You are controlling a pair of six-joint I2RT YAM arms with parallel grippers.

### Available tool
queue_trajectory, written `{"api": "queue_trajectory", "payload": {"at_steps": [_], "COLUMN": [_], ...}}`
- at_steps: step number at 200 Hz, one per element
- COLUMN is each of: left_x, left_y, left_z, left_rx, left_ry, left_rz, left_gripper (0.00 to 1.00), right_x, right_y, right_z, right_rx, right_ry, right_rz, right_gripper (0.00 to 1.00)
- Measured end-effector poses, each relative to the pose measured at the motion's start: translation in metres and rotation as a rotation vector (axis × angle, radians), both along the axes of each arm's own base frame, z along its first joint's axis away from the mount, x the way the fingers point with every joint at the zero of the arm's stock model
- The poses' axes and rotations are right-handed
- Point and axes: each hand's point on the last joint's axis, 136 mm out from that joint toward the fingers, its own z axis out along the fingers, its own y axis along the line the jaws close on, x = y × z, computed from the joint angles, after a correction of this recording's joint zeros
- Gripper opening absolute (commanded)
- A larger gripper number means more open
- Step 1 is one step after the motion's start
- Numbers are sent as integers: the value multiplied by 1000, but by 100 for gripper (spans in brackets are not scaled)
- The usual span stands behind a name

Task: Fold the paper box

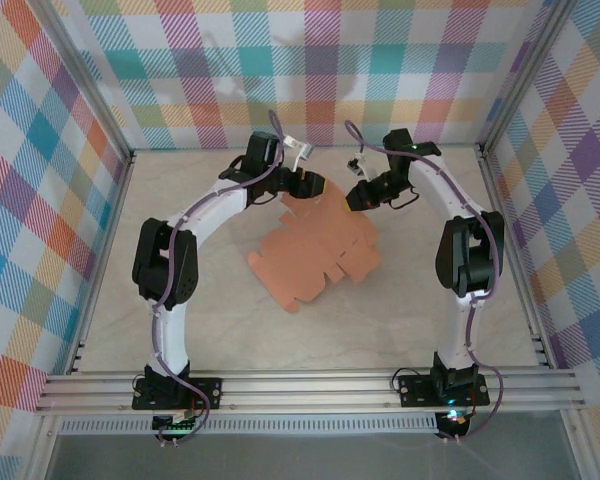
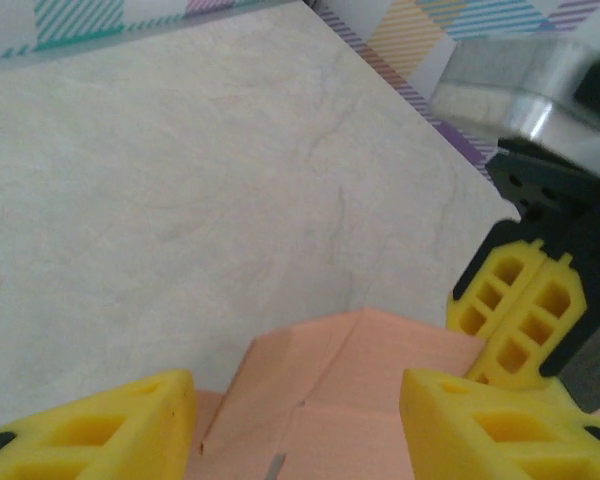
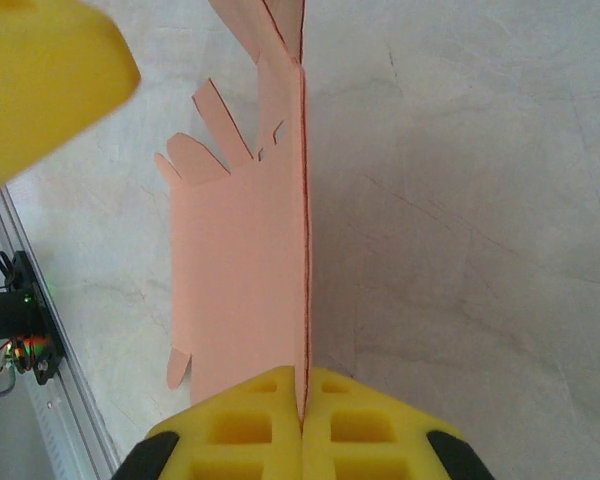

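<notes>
Pinching paper box (image 3: 240, 270) edge, right claw (image 3: 302, 388) clamped

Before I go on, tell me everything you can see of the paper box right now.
The paper box is a salmon-orange cut-out of thin card with notched tabs along its edges, not yet a box. Its near part lies flat on the table; its far part is creased and raised. The right gripper is shut on the edge of one upright panel. The left gripper straddles a raised, creased section; whether it presses the card I cannot tell.
</notes>
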Motion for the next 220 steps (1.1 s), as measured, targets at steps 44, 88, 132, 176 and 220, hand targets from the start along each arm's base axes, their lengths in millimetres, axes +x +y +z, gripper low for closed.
{"api": "queue_trajectory", "payload": {"at_steps": [44,88,132,176,220], "left_x": [4,2,-2,-15,-28], "left_y": [-3,-5,-5,-7,-8], "left_z": [11,11,2,-11,-21], "left_rx": [-25,-31,-18,22,74], "left_ry": [-6,-1,15,19,11], "left_rz": [2,-8,-18,-54,-63], "left_gripper": [38,35,35,27,12], "right_x": [-1,-1,-2,-2,-2], "right_y": [1,1,1,1,1], "right_z": [0,0,0,0,1], "right_rx": [-1,-4,-5,-5,-4], "right_ry": [2,2,8,7,12], "right_rz": [4,2,2,2,-6], "right_gripper": [0,0,0,0,0]}}
